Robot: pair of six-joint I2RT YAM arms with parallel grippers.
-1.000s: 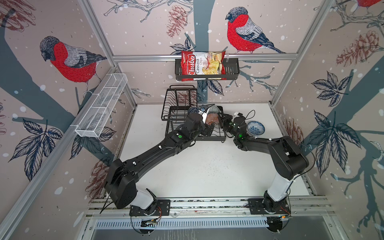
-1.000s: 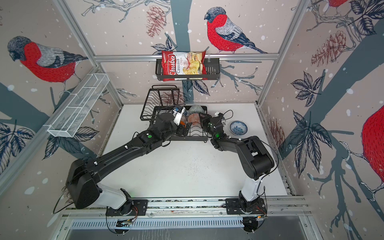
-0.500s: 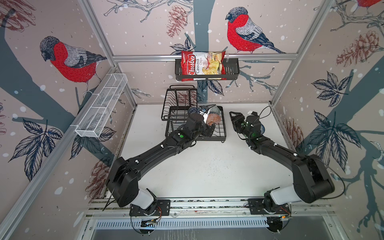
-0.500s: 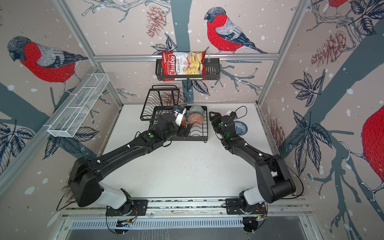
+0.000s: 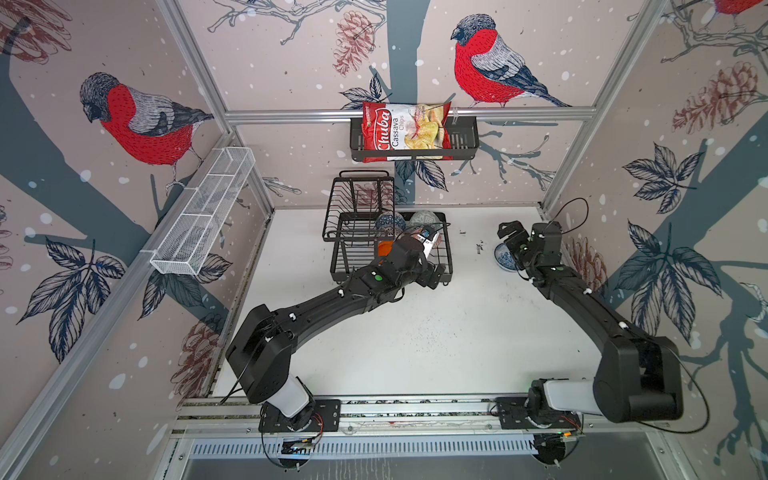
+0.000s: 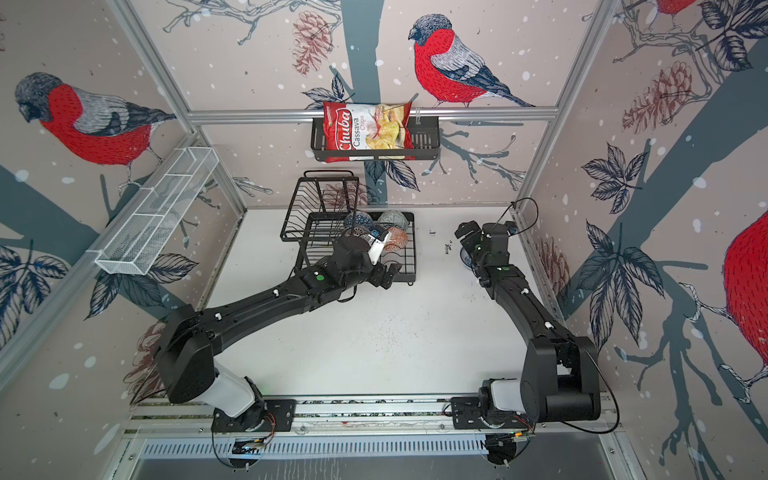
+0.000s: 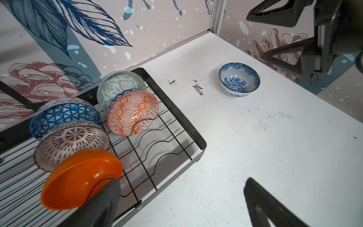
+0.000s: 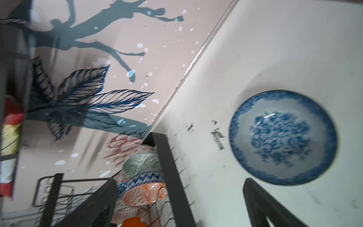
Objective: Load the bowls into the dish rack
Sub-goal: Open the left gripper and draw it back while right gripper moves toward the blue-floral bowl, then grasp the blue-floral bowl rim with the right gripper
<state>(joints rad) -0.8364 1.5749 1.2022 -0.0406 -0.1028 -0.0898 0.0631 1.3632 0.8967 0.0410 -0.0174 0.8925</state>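
Left gripper [image 7: 182, 179]: matte black fingers spread wide, nothing between them. It hangs over the near right corner of the dish rack [image 7: 176, 112]. In the left wrist view one finger overlaps the rim of the plain orange bowl [image 7: 78, 176]; I cannot tell whether they touch.

Rack: thin black wire with wavy slot wires and a flat metal band for a rim, standing on the scuffed white table [image 7: 255, 147].

Five bowls stand on edge in the slots.
- Left row, near to far: the glossy orange bowl, the radial-patterned bowl [image 7: 72, 143], then the dark blue triangle-patterned bowl [image 7: 64, 116], each leaning on the next.
- Right row: the orange-white diamond bowl [image 7: 133, 112], with the grey-green bowl [image 7: 119, 82] behind it.

The blue-white floral bowl [image 7: 238, 79] sits mouth-up on the table, well apart from the rack, near the right wall.

Right gripper [image 8: 180, 179]: fingers apart, empty, poised above that bowl.

Farthest, on the back wall: a crinkled red chips bag [image 5: 405, 131].
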